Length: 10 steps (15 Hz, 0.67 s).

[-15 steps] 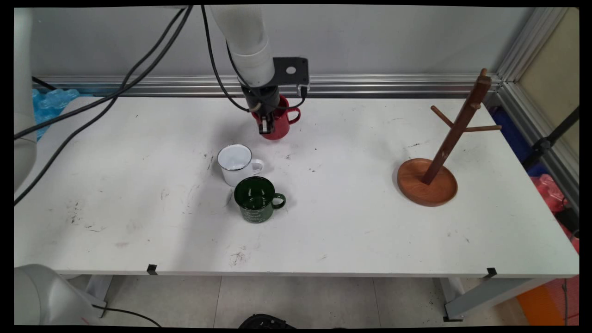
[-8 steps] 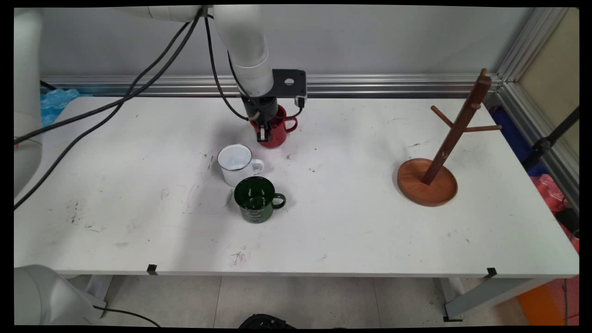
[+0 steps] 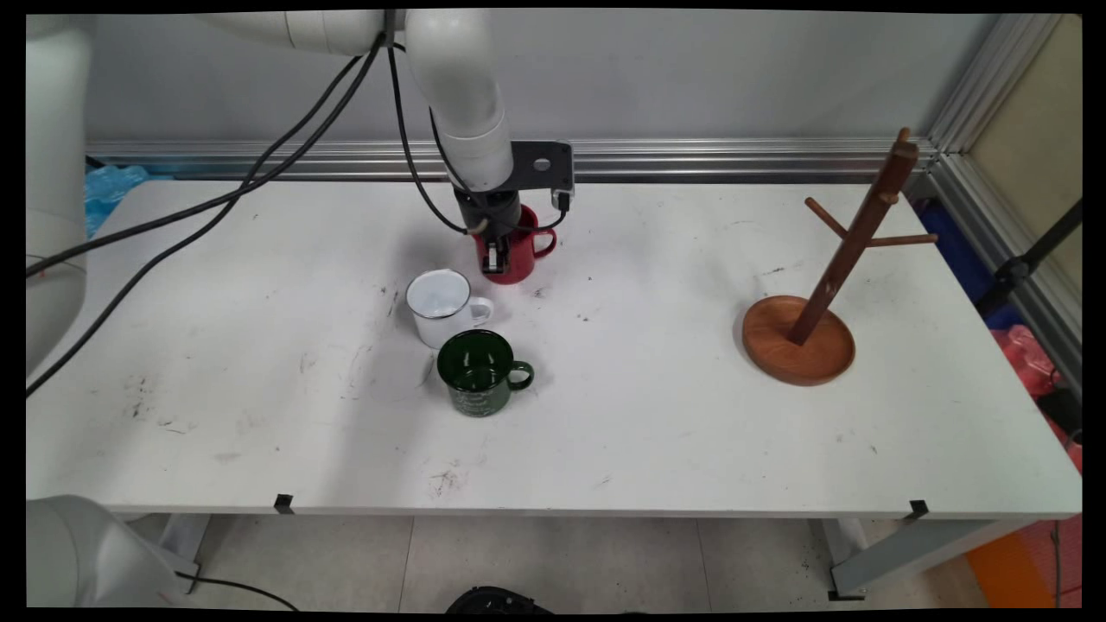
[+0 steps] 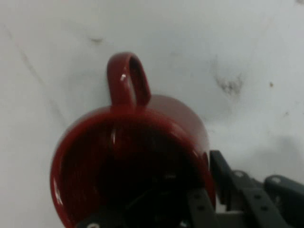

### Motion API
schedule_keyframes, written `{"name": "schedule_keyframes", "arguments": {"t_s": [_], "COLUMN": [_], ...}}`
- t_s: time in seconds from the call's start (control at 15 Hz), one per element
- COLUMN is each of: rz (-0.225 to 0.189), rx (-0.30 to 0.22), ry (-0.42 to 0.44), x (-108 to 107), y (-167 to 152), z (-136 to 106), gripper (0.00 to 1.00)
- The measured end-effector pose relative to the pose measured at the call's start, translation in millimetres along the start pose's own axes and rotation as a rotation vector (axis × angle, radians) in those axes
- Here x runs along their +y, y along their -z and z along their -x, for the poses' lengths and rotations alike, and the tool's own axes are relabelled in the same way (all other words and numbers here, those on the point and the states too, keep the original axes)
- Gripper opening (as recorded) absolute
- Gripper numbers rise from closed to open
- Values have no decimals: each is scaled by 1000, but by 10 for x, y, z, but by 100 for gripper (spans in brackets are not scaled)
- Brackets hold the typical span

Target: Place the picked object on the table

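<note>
- Where the arm reaches down at the table's (image 3: 691, 432) far side, the gripper (image 3: 493, 257) is opening at the wall of the red mug (image 3: 517, 259): one finger stands inside the mug, the other outside against its wall.
- In the hand view the red mug (image 4: 128, 166) fills the lower frame, its mouth towards the camera and its handle (image 4: 127, 80) pointing up the picture; the outer finger (image 4: 223, 178) lies against the wall at lower right.
- In the main view the mug's handle (image 3: 544, 243) points to the picture's right.
- Whether the mug's base touches the table cannot be told.
- White mug (image 3: 442, 306): upright on the table, near the red mug, on its front-left side, handle to the right.
- Green mug (image 3: 478, 372): upright, just in front of the white mug, touching or nearly so, handle to the right.
- Wooden rack (image 3: 821, 294): round base with a leaning post and pegs, well apart at the right side of the table.
- Black cables (image 3: 259, 173) hang from the arm across the upper left.
</note>
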<state>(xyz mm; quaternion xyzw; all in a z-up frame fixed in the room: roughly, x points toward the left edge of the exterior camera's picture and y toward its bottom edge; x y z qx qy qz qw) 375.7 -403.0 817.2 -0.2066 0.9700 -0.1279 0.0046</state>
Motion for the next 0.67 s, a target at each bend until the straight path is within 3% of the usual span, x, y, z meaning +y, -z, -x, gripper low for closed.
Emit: {"name": "schedule_keyframes", "arguments": {"t_s": [0.67], "rz": [-3], "rx": [46], "ry": [-28], "x": [-29], "y": [42], "z": [-67], "gripper": [100]}}
